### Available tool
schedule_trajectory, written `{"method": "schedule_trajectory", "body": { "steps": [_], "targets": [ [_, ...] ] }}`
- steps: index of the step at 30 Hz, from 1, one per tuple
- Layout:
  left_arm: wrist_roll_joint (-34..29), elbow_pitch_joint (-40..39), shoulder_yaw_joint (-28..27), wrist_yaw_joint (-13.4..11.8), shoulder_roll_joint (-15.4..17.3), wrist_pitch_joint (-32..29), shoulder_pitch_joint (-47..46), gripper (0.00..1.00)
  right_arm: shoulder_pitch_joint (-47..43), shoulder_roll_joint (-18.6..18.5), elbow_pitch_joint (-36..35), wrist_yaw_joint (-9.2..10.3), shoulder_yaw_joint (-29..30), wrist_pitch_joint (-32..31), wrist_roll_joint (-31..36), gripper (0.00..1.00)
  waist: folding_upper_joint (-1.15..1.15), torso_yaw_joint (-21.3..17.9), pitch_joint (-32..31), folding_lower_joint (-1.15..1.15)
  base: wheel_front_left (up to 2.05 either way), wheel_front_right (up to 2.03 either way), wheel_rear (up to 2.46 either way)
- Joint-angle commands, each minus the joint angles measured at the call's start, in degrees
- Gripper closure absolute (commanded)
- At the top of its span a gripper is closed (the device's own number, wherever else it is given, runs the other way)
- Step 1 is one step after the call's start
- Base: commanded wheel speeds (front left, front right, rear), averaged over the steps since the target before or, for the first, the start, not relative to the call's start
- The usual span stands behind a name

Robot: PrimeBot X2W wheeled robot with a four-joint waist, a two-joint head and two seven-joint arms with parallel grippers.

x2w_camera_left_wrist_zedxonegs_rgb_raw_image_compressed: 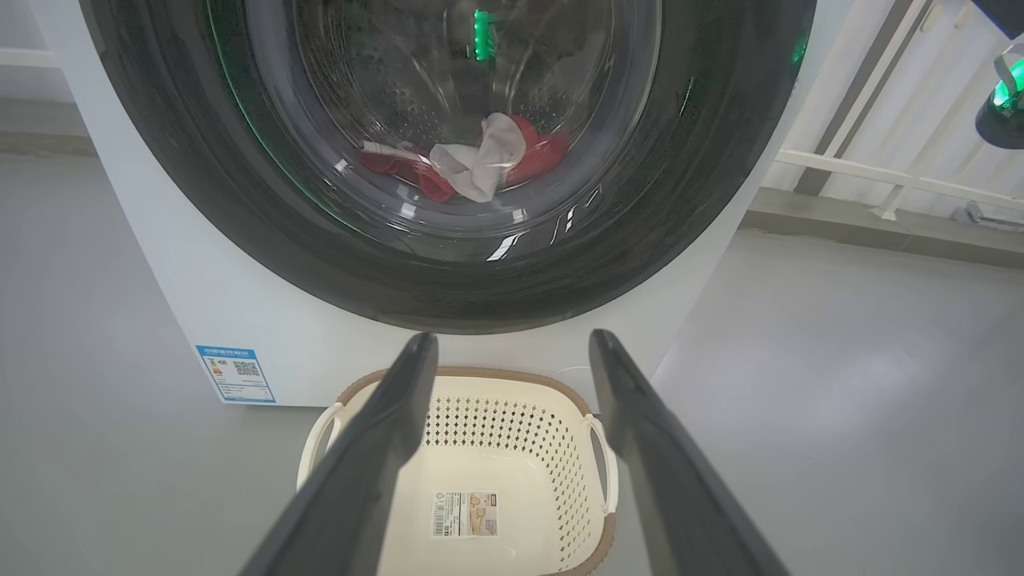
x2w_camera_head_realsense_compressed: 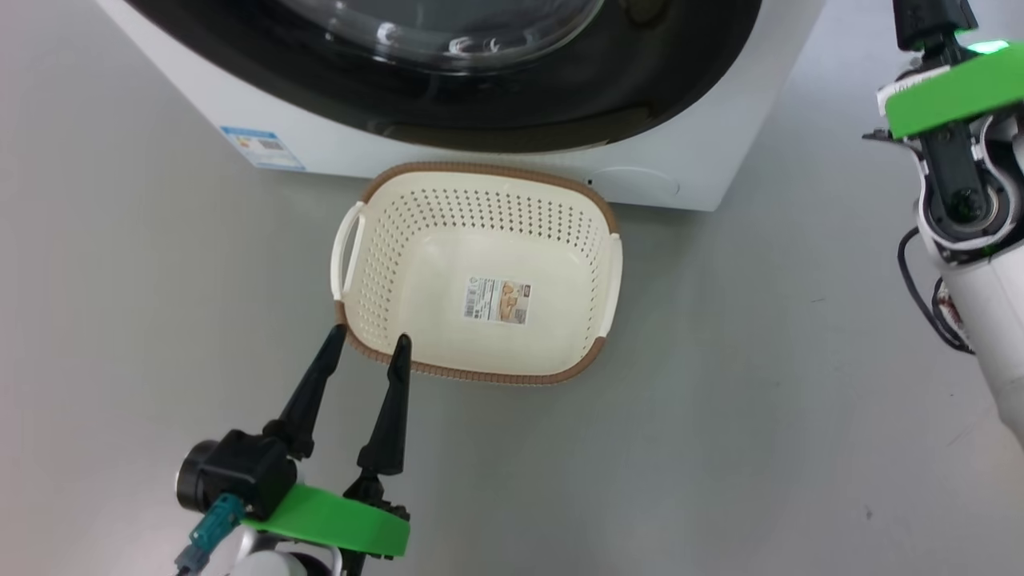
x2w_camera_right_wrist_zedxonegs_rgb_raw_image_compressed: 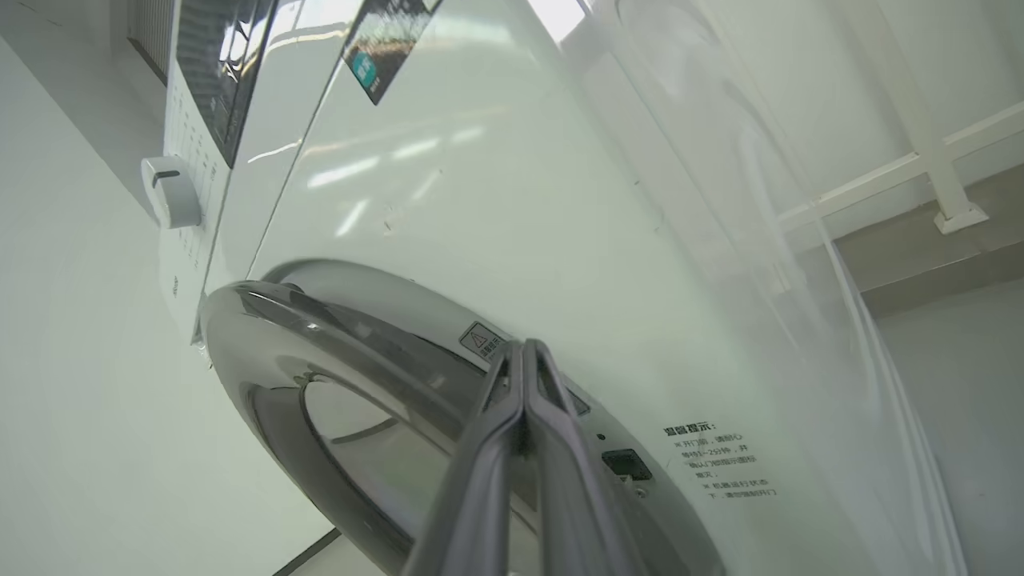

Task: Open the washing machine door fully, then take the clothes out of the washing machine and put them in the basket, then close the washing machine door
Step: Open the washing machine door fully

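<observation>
Basket (x2w_camera_head_realsense_compressed: 416,264): cream plastic w/ holes, brown rim, white side handles. It stands on the grey floor (x2w_camera_head_realsense_compressed: 720,400) right in front of the washing machine (x2w_camera_head_realsense_compressed: 696,152), far rim just beside the machine's base. Inside is a bare btm w/ a barcode sticker (x2w_camera_head_realsense_compressed: 497,300), print too small to read. Clothes (x2w_camera_left_wrist_zedxonegs_rgb_raw_image_compressed: 472,160), red w/ white pieces, lie in a heap low in the steel drum, seen thru the glass of the door (x2w_camera_left_wrist_zedxonegs_rgb_raw_image_compressed: 240,200), which stands slightly ajar at the front. Blue label (x2w_camera_left_wrist_zedxonegs_rgb_raw_image_compressed: 234,374) at the machine's lower corner has a QR code + small text, not legible. In the R wrist view a triangle warning sticker (x2w_camera_right_wrist_zedxonegs_rgb_raw_image_compressed: 480,342) sits by the door edge. Lower on the front is a block of Chinese print (x2w_camera_right_wrist_zedxonegs_rgb_raw_image_compressed: 720,460); header looks like 温馨提示, rest too small. A white knob (x2w_camera_right_wrist_zedxonegs_rgb_raw_image_compressed: 170,190) sits near the top. L gripper (x2w_camera_head_realsense_compressed: 370,336) hangs over the basket's near-left corner, fingers spread wide, holding nothing. R gripper (x2w_camera_right_wrist_zedxonegs_rgb_raw_image_compressed: 524,356) has fingers pressed together, nothing btwn them, tips at the door rim near the warning sticker; touching or not, can't tell.
</observation>
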State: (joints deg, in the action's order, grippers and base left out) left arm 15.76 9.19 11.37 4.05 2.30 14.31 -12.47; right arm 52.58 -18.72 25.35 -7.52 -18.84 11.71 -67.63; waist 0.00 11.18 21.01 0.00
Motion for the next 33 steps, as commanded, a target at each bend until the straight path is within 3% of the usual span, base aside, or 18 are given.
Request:
{"method": "schedule_trajectory", "body": {
  "steps": [1,16,33],
  "targets": [
    [0.52,-1.29,-1.26,-0.26,0.58,0.69,-1.48,0.00,2.01,-0.52,-0.35,0.03,-1.75,-1.77,-2.45,1.00,0.00,1.28,1.59,0.00,0.00,0.00,0.00],
    [2.22,-1.32,0.80,-0.73,0.58,0.69,-4.23,0.00,10.14,-2.73,2.92,0.03,-4.30,-18.27,-19.29,1.00,0.00,3.05,5.17,0.00,0.00,0.00,0.00],
    [3.62,-0.70,1.92,-1.24,0.58,0.69,-4.65,0.00,12.29,-2.87,8.11,0.03,-4.33,-32.73,-26.54,1.00,0.00,4.68,4.75,0.00,0.00,0.00,0.00]
  ]
}}
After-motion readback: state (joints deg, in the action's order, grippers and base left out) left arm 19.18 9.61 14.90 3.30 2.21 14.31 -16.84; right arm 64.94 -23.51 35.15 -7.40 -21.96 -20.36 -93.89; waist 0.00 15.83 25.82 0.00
